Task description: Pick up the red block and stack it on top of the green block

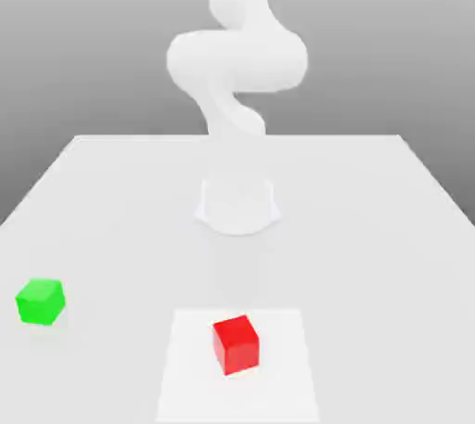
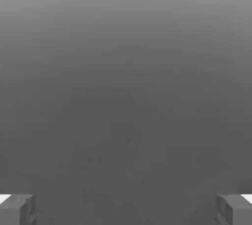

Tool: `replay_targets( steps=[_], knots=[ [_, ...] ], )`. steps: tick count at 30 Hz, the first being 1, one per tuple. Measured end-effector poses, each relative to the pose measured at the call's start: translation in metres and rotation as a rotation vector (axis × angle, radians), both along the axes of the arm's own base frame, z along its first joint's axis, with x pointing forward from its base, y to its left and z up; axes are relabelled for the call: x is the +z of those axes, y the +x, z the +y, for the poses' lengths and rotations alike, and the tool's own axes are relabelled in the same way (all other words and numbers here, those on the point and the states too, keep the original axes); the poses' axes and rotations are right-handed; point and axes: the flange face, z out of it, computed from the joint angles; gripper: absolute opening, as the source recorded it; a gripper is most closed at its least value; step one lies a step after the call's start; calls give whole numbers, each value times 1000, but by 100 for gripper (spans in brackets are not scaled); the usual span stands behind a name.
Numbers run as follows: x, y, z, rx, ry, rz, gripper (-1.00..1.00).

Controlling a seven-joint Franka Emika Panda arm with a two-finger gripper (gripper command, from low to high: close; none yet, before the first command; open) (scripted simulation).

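The red block [image 1: 235, 343] is a small matte bright-red cube, turned slightly so one corner faces the near edge of the tabletop [image 1: 371, 227]; it sits on a paler square patch [image 1: 288, 366] at the middle of that edge. The green block [image 1: 40, 301], a like-sized bright-green cube, stands well apart near the edge at the exterior view's left. Bare white surface lies between them and around each. The arm [image 1: 237, 60] rises from its base [image 1: 237, 204] farther back. The gripper [image 2: 126, 209] has its fingers [image 2: 17, 209] spread wide with nothing between.
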Motion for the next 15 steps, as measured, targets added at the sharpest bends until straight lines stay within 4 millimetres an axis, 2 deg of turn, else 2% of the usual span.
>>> replay_targets(
  steps=[3,7,11,15],
  knots=[
    [-70,36,-2,53,-9,110,0],
    [-162,64,0,117,-28,248,0],
    [-254,72,4,180,-53,383,0],
    [-342,61,5,240,-87,517,0]
  ],
)
